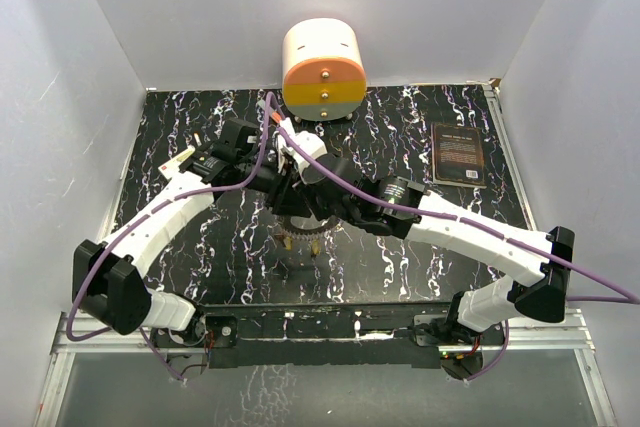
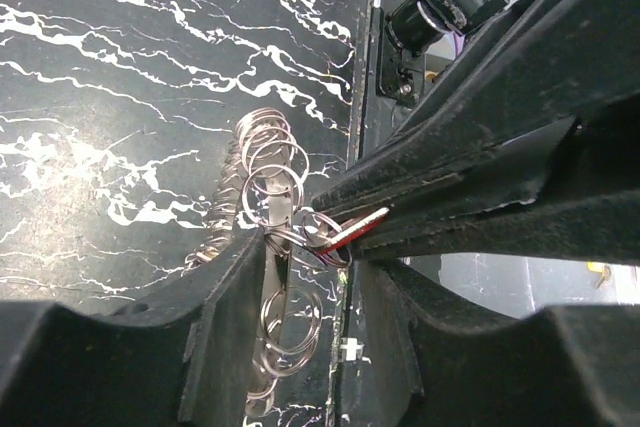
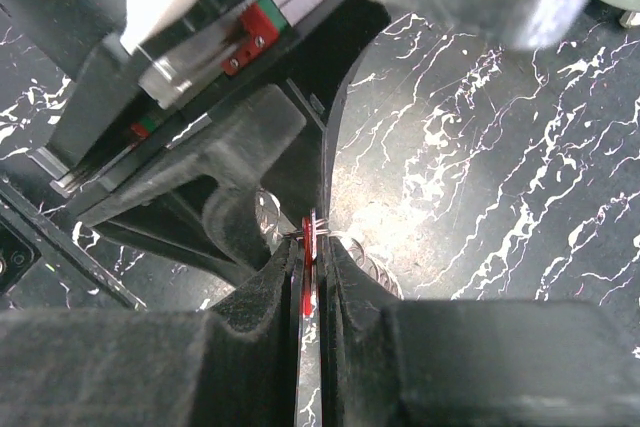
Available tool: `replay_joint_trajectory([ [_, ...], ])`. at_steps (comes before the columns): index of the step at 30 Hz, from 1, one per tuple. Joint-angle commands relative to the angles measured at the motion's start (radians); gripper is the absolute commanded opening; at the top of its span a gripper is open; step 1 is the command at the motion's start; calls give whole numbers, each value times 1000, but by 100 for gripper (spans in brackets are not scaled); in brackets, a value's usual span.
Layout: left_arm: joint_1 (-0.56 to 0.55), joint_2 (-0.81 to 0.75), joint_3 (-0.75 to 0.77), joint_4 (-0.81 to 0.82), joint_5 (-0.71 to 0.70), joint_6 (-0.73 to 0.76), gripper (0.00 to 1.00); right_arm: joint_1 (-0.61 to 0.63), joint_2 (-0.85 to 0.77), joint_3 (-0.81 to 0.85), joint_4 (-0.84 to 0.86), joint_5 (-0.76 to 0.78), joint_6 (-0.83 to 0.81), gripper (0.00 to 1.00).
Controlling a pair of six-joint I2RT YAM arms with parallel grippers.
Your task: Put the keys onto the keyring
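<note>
Pinching a red key (image 3: 306, 292) edge-on in the right gripper (image 3: 313, 247), jaws shut tight on it, with only a thin red sliver visible between the pads. Reaching in from the right side of the left wrist view, with the key's tip pressed into a silver loop of the keyring (image 2: 270, 172). Cannot tell whether threaded onto that loop or merely pushed against it. Seen close, less a solid disc than a chain of small split rings, curving away over the black, white-veined table (image 2: 120, 67). Straddling those loops with the left gripper (image 2: 312, 292): jaws apart, with a gap wider than the loops inside it and nothing clamped. On the left of that gap, one finger (image 2: 225, 327) right beside the loops, touching or not, hard to say. From above, both grippers meeting over the middle of the table and hiding most of the work. Just below them in that view, toward the near edge, a short arc of the keyring's toothed rim peeking out. Against the back wall (image 1: 400, 7), well apart from all this, a cream-and-orange drawer unit (image 1: 323, 69). Off to the right, flat on the table, a dark booklet (image 1: 462, 154).
</note>
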Motion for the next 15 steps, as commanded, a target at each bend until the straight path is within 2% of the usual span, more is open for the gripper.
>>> replay_joint_trajectory([
  [1,-13,-4,43,-22,1,33,38,-2,-32,63,52,5,9,8],
  [15,-16,-18,35,-18,-16,42,7,-1,-50,59,49,11,18,8],
])
